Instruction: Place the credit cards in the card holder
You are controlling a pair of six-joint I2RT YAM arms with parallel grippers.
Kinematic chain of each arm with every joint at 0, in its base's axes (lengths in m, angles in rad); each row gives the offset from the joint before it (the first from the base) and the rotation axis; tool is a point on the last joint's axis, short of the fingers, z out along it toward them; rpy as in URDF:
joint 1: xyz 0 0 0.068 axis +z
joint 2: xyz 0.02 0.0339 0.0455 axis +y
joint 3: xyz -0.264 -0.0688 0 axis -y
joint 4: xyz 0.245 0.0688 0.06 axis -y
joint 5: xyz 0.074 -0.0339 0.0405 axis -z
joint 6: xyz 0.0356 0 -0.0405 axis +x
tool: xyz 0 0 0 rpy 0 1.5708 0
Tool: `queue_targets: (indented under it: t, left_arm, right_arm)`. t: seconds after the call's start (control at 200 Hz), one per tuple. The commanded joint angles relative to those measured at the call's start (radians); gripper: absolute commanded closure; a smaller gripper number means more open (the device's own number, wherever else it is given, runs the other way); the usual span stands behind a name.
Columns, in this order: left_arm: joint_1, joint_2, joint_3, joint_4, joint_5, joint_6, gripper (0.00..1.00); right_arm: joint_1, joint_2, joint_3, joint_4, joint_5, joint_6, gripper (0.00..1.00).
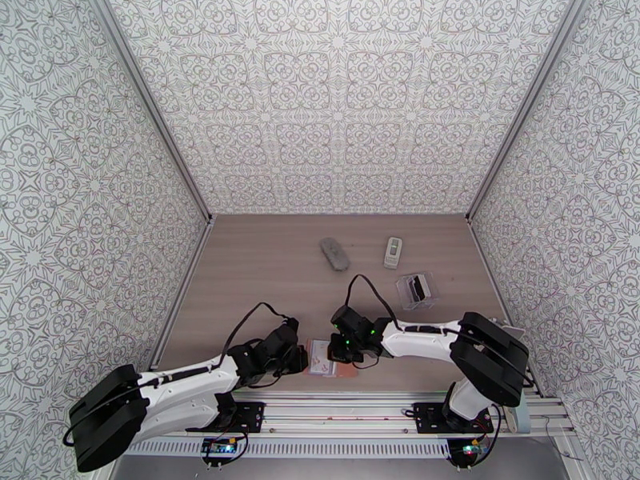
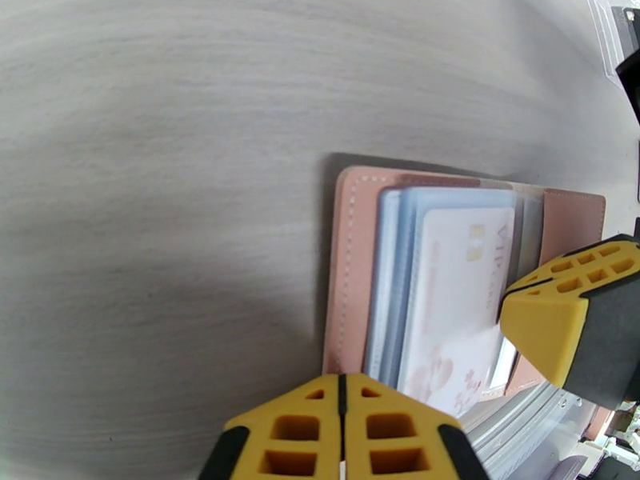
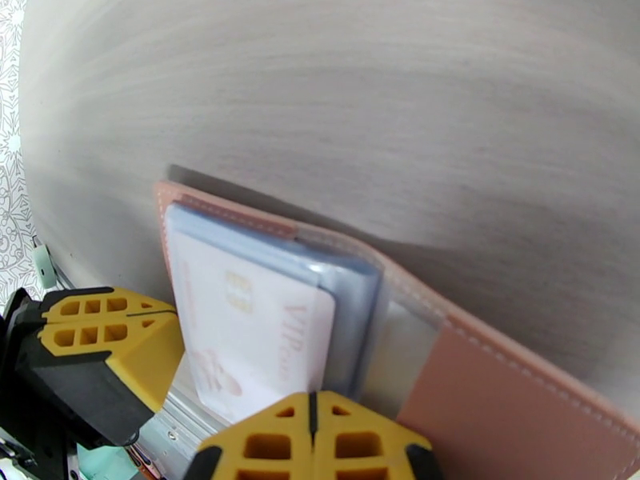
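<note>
Both claws are pinched shut on nothing: the left gripper [image 2: 342,394] and right gripper [image 3: 312,410] flank the holder [image 2: 352,258], which lies open at the near edge of the table [image 2: 160,194] with the white card [image 2: 452,290] on its clear sleeves [image 2: 392,258]. The danger is a sideways nudge from a closed fingertip, which could shove the holder off that edge or drag the card back out. The card's near end is cut off behind the fingers, so it's perhaps only part-way in.
</note>
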Motion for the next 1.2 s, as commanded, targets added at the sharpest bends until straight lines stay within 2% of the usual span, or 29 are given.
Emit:
queue_targets:
  t: [0.0, 0.87, 1.195]
  left_arm:
    - [-0.008, 0.014, -0.005, 0.005, 0.003, 0.0, 0.92]
    - [-0.015, 0.001, 0.001, -0.004, -0.008, -0.003, 0.91]
    - [-0.012, -0.072, 0.043, -0.087, -0.032, 0.016, 0.87]
  right_arm:
    - [0.007, -0.032, -0.007, -0.022, 0.025, 0.0, 1.0]
    - [0.007, -0.001, -0.01, -0.03, 0.039, -0.009, 1.0]
    - [0.007, 0.021, -0.008, -0.03, 0.036, -0.014, 1.0]
